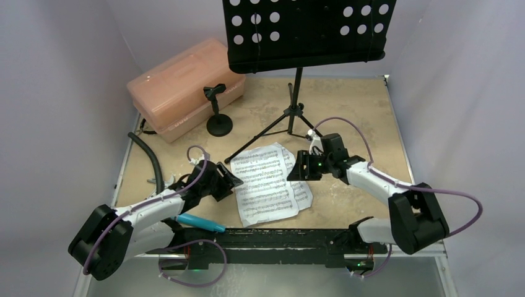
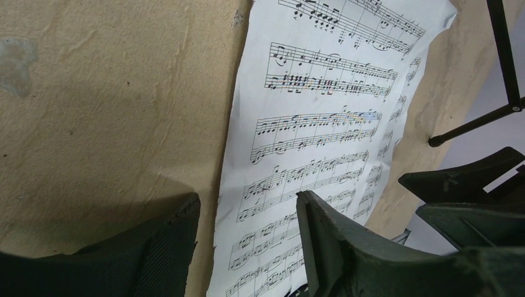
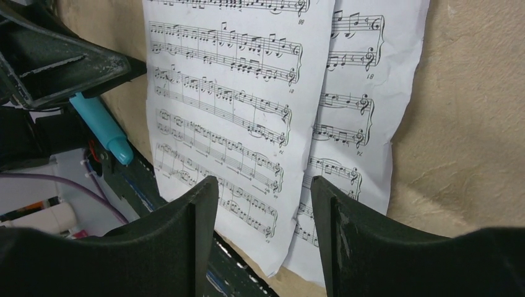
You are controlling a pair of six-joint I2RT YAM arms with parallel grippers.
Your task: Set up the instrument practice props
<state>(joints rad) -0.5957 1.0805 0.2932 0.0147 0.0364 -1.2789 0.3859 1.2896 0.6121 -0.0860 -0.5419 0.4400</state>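
Observation:
Two white sheet-music pages [image 1: 270,182] lie overlapped on the table between my arms; they also show in the left wrist view [image 2: 309,124] and the right wrist view [image 3: 247,99]. My left gripper [image 1: 230,180] is open at the pages' left edge [image 2: 247,201]. My right gripper [image 1: 301,167] is open and empty over their right edge [image 3: 264,185]. The black music stand [image 1: 296,93] stands at the back with its perforated desk [image 1: 306,31]. The small mic stand [image 1: 218,114] stands left of it. The cyan microphone [image 1: 199,223] lies under my left arm, and shows in the right wrist view [image 3: 102,127].
A pink translucent box [image 1: 182,86] sits at the back left beside the mic stand. A black hose [image 1: 148,158] curves along the left edge. The stand's tripod legs [image 1: 263,136] spread just behind the pages. A black rail [image 1: 272,238] runs along the near edge.

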